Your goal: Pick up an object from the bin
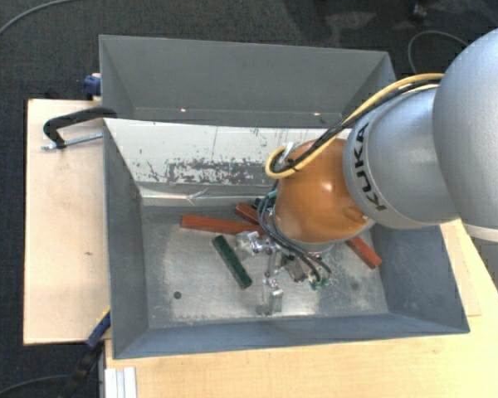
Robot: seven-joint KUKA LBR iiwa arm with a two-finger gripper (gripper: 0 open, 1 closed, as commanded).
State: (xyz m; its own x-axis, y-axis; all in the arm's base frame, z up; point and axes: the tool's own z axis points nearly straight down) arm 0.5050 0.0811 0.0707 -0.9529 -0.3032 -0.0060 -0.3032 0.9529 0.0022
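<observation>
CAMERA VIEW: A dark green bar (232,262) lies slantwise on the floor of the grey bin (123,247), near its middle. The arm (432,164) reaches in from the right, and under its orange cover (315,206) the pincer (270,295) points down at the floor just right of the green bar, near the front wall. Whether it is spread or pressed together cannot be told. A long red bar (216,222) lies behind the green one, and a short red bar (367,254) lies to the right, partly hidden by the cover.
</observation>
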